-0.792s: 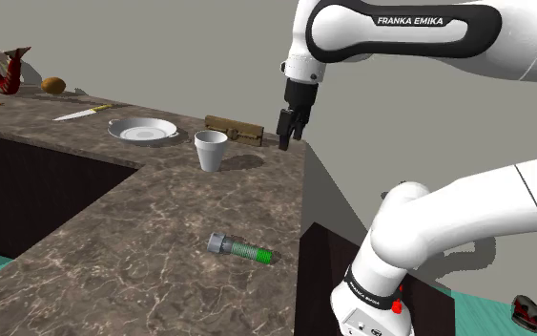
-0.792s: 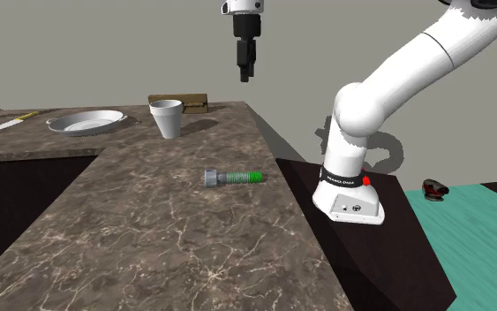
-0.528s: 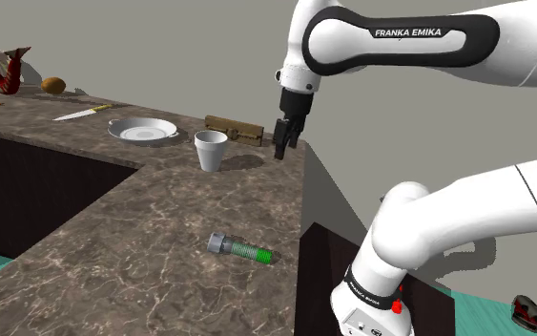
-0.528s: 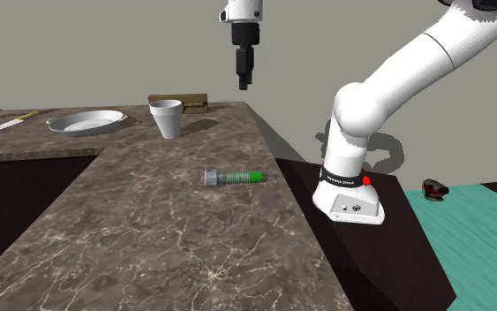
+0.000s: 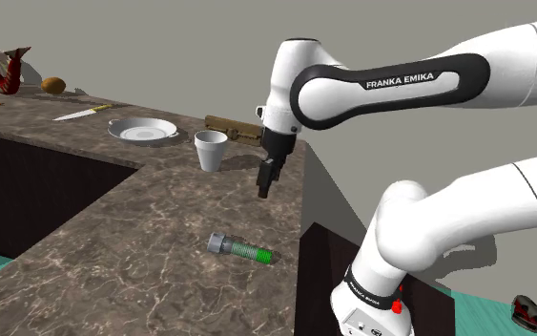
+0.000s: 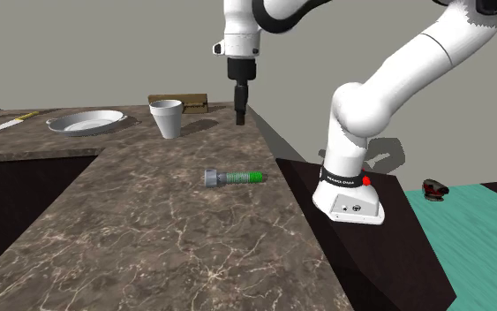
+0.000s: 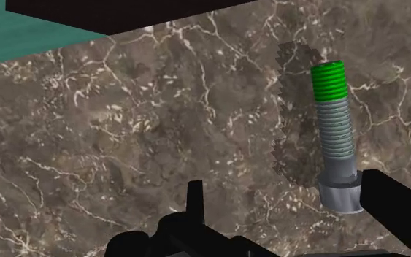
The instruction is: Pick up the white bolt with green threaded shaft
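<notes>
Wrist view: bolt (image 7: 335, 139) head beside one black finger (image 7: 397, 208), contact unclear.

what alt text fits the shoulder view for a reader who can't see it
A white robot arm holds its black gripper above a dark marbled counter, where a grey-headed bolt with a green threaded shaft lies flat, nearer the camera. Farther back stand a white cup, a white plate, a knife and a brown block.

grey bolt (image 5: 240, 249) with green-tipped threaded shaft, lying flat on brown marbled counter, near its edge
</notes>
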`<action>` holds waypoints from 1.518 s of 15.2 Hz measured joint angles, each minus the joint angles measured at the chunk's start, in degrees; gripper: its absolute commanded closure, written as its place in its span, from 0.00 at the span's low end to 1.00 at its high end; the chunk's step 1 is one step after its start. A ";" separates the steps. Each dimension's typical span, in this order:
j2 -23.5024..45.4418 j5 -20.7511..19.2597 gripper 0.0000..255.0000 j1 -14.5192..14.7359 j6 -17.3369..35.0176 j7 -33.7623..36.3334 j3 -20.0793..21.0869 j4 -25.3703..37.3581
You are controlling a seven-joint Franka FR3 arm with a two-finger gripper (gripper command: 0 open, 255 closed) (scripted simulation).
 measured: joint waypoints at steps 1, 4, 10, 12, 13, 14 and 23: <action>0.56 0.79 0.00 0.94 1.98 0.16 0.80 -1.25; 1.75 3.25 0.00 3.91 7.35 0.58 3.14 -4.73; 8.08 8.29 0.00 10.10 19.99 1.20 8.05 -9.58; 9.51 9.15 0.00 11.04 22.59 1.30 8.86 -10.47; 10.31 9.37 0.00 11.15 23.88 1.14 9.00 -10.94; 11.10 9.55 0.00 11.25 24.92 1.17 9.21 -11.15; 15.61 10.45 1.00 11.44 31.84 0.77 9.85 -13.12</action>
